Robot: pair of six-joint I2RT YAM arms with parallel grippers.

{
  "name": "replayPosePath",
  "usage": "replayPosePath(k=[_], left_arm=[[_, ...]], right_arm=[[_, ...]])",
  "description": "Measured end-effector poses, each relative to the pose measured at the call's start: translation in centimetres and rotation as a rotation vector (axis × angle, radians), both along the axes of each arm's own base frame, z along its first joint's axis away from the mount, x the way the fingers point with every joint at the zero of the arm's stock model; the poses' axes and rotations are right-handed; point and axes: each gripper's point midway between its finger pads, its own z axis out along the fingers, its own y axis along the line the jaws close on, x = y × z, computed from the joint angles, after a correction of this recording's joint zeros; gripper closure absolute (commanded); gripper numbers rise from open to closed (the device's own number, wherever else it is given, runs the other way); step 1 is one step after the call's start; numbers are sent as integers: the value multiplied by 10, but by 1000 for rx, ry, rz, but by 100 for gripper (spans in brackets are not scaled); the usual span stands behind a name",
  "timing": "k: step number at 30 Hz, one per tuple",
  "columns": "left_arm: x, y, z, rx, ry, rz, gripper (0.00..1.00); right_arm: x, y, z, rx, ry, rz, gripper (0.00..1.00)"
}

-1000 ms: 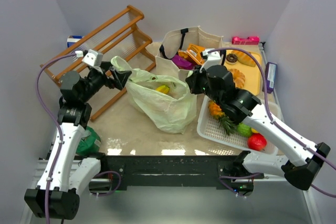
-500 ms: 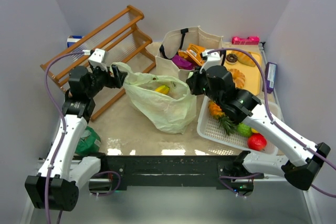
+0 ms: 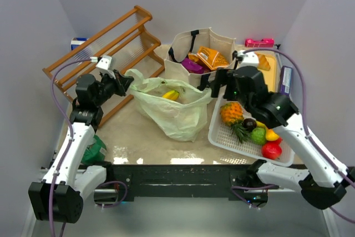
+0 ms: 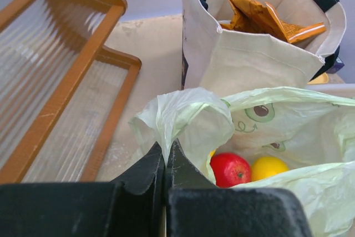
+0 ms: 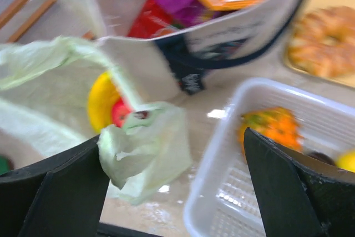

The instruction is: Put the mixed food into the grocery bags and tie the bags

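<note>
left gripper (image 4: 166, 156): my fingers pressed together, pinching the left loop (image 4: 186, 117) of the plastic bag (image 3: 173, 114)
bag: mid-table, just in front of the tote (image 3: 191, 45), banana (image 3: 171, 95) inside
right gripper (image 5: 172, 184): my fingers spread wide, right loop (image 5: 145, 149) between them, not gripped
do well: I'd clamp that loop, then draw both loops together gently
views: my left wrist shows a red fruit (image 4: 230, 169) in the bag; overhead doesn't

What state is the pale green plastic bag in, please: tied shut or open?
Open: the bag gapes untied, a red fruit and a yellow fruit visible inside.
</note>
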Motion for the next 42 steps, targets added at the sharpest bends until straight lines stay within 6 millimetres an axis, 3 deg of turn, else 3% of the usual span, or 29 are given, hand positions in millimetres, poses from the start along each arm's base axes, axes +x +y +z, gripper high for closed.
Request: replayPosePath(k=[4,6,9,15,18,24,30,36,42], left_arm=[[-2,-3,-5,-19,20,-14,100],[-3,-4,-4,-20,20,-14,100],[-3,-6,-5,-17,21,-16,100],[-6,-12,-3,-10,14,-24,100],[-7,-13,-4,-9,16,-28,100],[-12,-22,-6,-1,25,-46,100],[-18,-32,-7,16,22,-71,100],[-22,-33,-7,22,25,-74,100],[-23,-31,-7,28,26,-60,100]], right_arm=[[2,-81,-2,-12,32,-230,1],[4,-111,-14,-9,60,-319,5],[6,-148,-47,16,153,-416,4],[5,-193,-133,15,398,-543,1],[0,-209,-154,-42,470,-618,1],[-13,-239,-167,-120,517,-790,1],[-40,-263,-200,-158,677,-904,1],[-53,-266,-222,-137,817,-912,2],[-57,-248,-238,-51,904,-849,14]])
